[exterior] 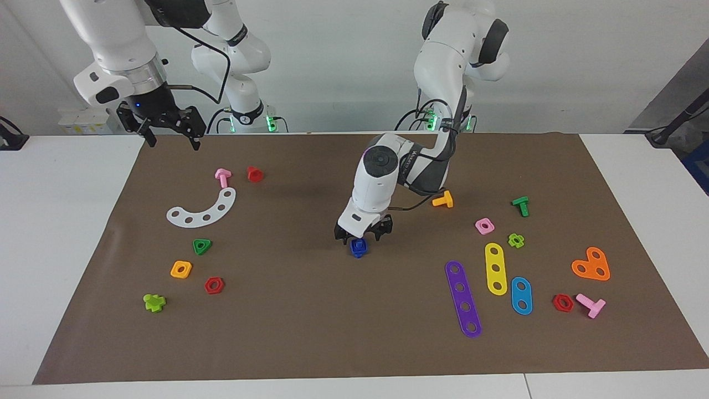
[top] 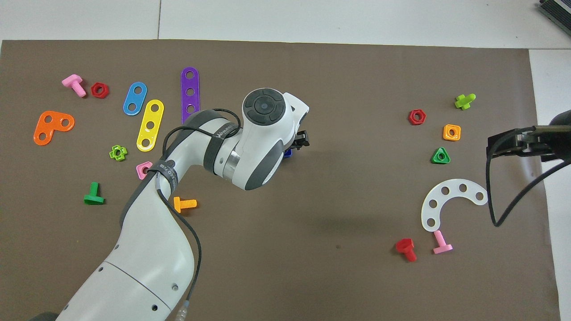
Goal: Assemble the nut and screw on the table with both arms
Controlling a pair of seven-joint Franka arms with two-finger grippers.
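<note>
Left pincer point(exterior: 363, 237): fingers spread wide, straddling the blue assembly and holding nothing.
Right pincer point(exterior: 166, 131): open and empty, waiting above the counter point(exterior: 66, 233) edge at the right arm's end.
Nut and screw: the blue nut point(exterior: 359, 243) sits on the blue screw point(exterior: 358, 252), standing mid-counter on the brown paper.
Axis: long axis looks upright, shaft pointing up into the pincer, head down.
Risk: a finger lifting off-centre could clip the nut and topple the stack.
Risk two: whether the nut is fully threaded I cannot tell; a loose nut could slip.
</note>
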